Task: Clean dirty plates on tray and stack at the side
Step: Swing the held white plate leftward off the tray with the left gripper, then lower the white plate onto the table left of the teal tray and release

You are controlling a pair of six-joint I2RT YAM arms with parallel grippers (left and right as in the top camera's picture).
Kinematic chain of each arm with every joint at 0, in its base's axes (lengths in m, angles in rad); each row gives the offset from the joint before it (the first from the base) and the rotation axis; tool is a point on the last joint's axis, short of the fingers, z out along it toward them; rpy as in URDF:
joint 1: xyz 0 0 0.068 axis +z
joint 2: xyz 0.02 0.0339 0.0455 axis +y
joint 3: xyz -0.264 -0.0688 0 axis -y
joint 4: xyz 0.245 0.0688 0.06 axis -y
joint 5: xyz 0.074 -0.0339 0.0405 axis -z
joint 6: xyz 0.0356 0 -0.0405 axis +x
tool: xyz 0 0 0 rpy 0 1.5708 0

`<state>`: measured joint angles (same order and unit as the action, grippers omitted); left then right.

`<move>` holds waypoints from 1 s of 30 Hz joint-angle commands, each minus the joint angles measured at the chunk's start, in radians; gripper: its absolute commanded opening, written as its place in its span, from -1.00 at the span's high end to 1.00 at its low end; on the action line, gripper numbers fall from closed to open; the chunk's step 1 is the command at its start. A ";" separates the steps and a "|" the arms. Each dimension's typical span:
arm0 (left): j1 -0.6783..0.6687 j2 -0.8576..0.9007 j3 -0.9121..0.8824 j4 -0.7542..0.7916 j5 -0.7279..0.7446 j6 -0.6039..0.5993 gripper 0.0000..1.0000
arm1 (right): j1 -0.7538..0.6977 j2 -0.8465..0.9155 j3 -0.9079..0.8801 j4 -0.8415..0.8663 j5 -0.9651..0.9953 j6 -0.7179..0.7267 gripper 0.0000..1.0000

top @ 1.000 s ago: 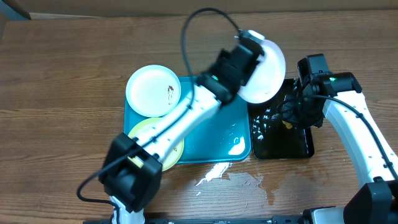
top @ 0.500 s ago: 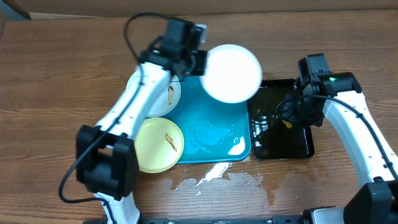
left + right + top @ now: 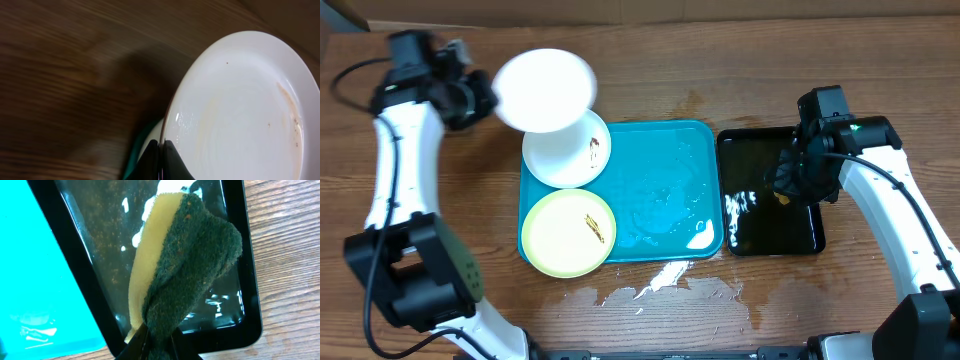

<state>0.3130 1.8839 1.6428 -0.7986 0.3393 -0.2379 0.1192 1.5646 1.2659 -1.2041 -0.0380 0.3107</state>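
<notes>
Plate aloft, left side

Your left gripper (image 3: 478,98) is clamped shut on the rim of a white plate (image 3: 545,90); its disc extends rightward from the gripper, above the tray's (image 3: 670,170) far-left corner. Your right gripper (image 3: 156,342) pinches a sponge (image 3: 190,265) over the black tray (image 3: 770,235).

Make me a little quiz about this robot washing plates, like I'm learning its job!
1. True or false: the left pincer is shut on a white plate.
2. What does the right pincer hold? A a spoon, B a green and yellow sponge, C a cup.
3. Fill in: ___ plates rest on the turquoise tray.
Key: 1 true; 2 B; 3 two, the smeared white one and the yellow-green one.
</notes>
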 commanded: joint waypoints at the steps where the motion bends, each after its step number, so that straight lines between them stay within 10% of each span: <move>1: 0.065 -0.039 0.016 -0.009 -0.122 -0.037 0.92 | -0.003 -0.003 -0.003 0.006 -0.001 0.005 0.78; 10: 0.125 -0.037 0.008 -0.013 -0.431 -0.104 0.92 | -0.003 -0.003 -0.003 0.017 -0.001 0.004 0.78; 30: 0.139 0.145 0.008 -0.017 -0.515 -0.121 0.92 | -0.003 -0.003 -0.003 0.018 -0.001 0.004 0.72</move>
<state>0.4416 1.9984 1.6424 -0.8165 -0.1593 -0.3454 0.1192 1.5646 1.2659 -1.1931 -0.0376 0.3103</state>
